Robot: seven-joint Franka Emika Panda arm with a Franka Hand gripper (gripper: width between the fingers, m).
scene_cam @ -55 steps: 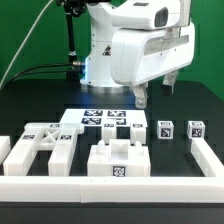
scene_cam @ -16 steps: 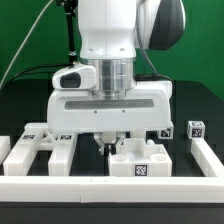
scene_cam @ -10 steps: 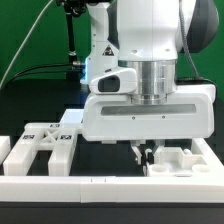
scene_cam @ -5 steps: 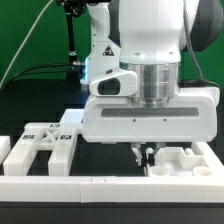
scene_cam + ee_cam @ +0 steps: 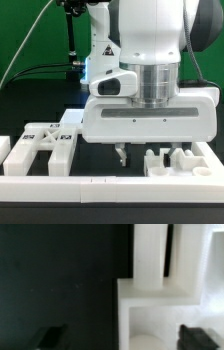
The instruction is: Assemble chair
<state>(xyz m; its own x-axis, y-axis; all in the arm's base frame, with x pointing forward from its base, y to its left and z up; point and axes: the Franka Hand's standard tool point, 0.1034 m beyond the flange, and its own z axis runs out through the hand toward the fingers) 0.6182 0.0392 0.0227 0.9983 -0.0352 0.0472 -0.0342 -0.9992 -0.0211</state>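
Chair part [image 5: 178, 163], the chunky white notched block, sits on the black table [image 5: 30, 100] at the exterior view's right. It is behind the front border bar [image 5: 60, 186] and just beside the right border bar [image 5: 213, 152]; contact with that bar cannot be judged. The chair part's position is unchanged versus 0.5 s ago. The change is at the end effector [image 5: 122, 339]: half a second ago its fingers were close together at the block's edge toward the exterior view's left; now they are partly open and hold nothing. One finger [image 5: 120, 154] hangs over bare table, clear of the block, on the exterior view's left side; the other cannot be told from the block in that view. The wrist view agrees: two dark fingertips [image 5: 50, 338] are apart with the white block between them, one tip over black table, the other over white plastic. The arm body is in the same place as before. The slotted frame [image 5: 42, 142] lies well apart at the exterior view's left, the marker board [image 5: 72, 118] behind it.
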